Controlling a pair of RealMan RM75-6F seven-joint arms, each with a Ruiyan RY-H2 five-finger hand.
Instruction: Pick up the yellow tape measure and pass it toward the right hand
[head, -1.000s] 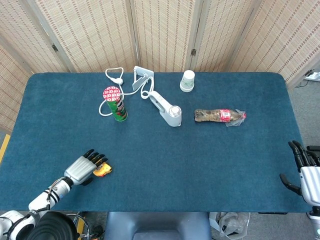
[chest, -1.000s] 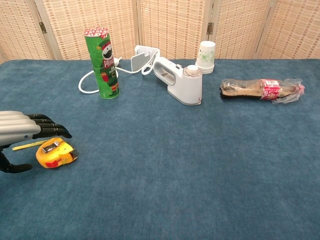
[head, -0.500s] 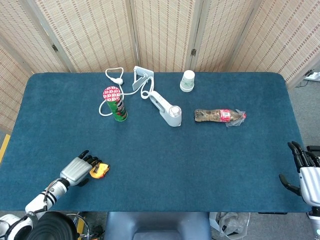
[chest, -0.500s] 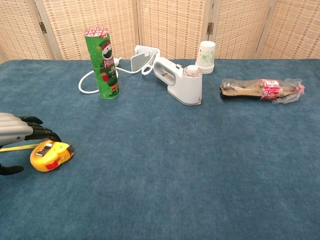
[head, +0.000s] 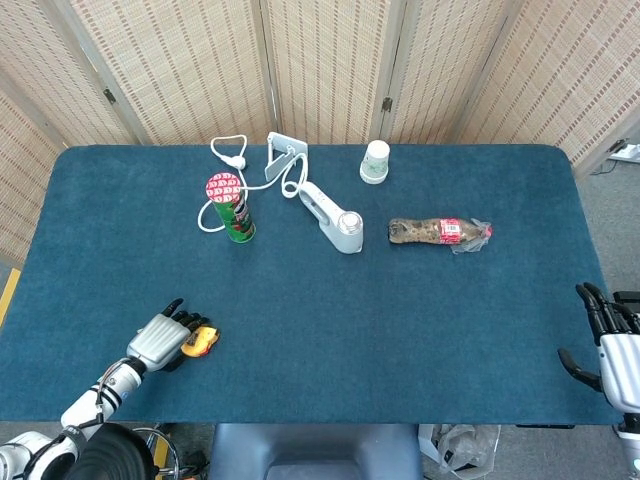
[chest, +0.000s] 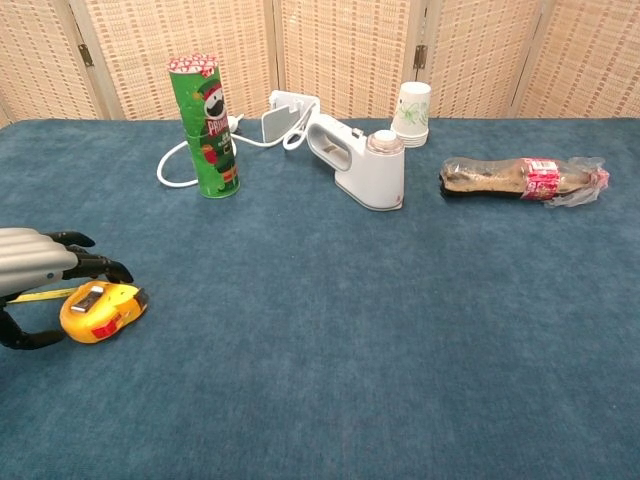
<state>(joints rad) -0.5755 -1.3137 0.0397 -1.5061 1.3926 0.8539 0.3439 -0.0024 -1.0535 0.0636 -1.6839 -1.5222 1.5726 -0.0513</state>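
Note:
The yellow tape measure (chest: 100, 311) lies on the blue table near its front left corner, with a short length of tape pulled out to the left; the head view shows the tape measure (head: 201, 340) too. My left hand (chest: 45, 268) hovers just left of and over it, fingers stretched toward its top and thumb low beside it, holding nothing; the head view also shows this left hand (head: 165, 338). My right hand (head: 607, 335) waits open at the table's front right corner, far from the tape measure.
At the back stand a green chips can (chest: 206, 127), a white cable and charger (chest: 280, 118), a white handheld appliance (chest: 362, 165) and a paper cup (chest: 412, 113). A plastic bottle (chest: 520, 179) lies at the right. The blue table (chest: 350, 330) spreads bare between them.
The left hand drew back toward the left front with the tape measure shifting slightly left, then edged forward again over it. The right hand stayed put.

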